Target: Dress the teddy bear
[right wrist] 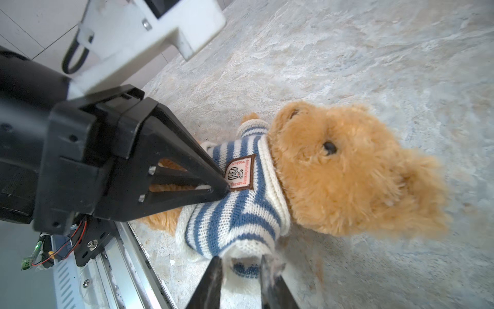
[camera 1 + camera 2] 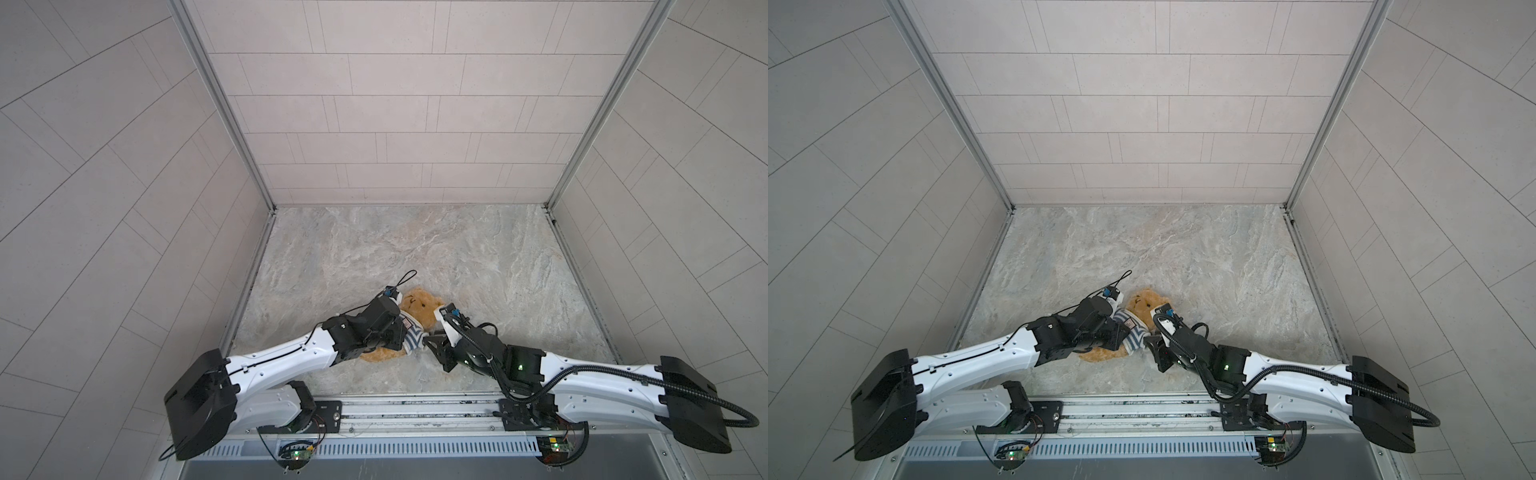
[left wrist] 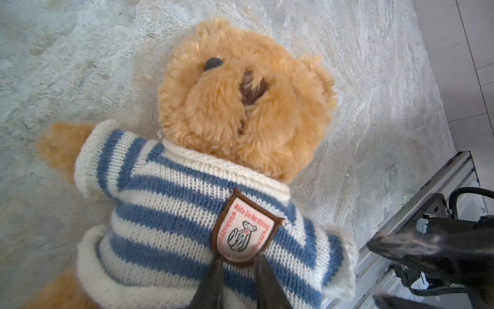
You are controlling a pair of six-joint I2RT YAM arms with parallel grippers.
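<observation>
The golden-brown teddy bear lies on its back on the marble table, near the front, between both arms. It wears a blue-and-white striped shirt with a small badge on the chest. One sleeved arm sticks out sideways. My left gripper comes down on the chest, shut on a fold of the shirt just below the badge. My right gripper holds the white cuff of the other sleeve between its fingers. The left wrist partly hides the bear's legs in both top views.
The marble table stretches back to the tiled rear wall. Metal frame posts stand at its corners. A metal rail with both arm bases runs along the front edge, close in front of the bear.
</observation>
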